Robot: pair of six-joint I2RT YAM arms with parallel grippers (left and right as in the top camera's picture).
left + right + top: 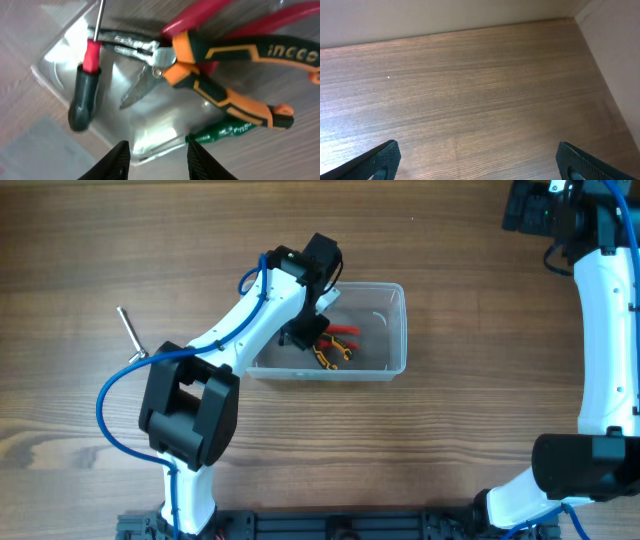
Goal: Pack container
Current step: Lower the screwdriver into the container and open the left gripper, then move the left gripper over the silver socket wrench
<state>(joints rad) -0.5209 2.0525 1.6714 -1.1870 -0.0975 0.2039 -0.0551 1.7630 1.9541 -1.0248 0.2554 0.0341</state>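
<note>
L gripper (159, 157): low over tools, fingers part open, holding nothing. Just under it: orange-black pliers (220, 90), red-black screwdriver (85, 85), red-handled tool (210, 12), green handle (225, 132). All lie inside clear see-thru plastic container (380, 315) w/ round corners, mid brown wood tabletop (450, 440). Container prob light, stiff, slippy, so grab thick rim. Small bent metal key (130, 330) outside, to its left. R gripper (479, 162): far off, wide open, empty.

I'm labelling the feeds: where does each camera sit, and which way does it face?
Overhead: above the table, facing straight down; left arm, right arm and container show.
Left wrist: on the left arm, looking into the container at pliers; left claw shows.
Right wrist: on the right arm, facing bare table; open right claw shows.
Shared: overhead and left wrist both show container and pliers.
</note>
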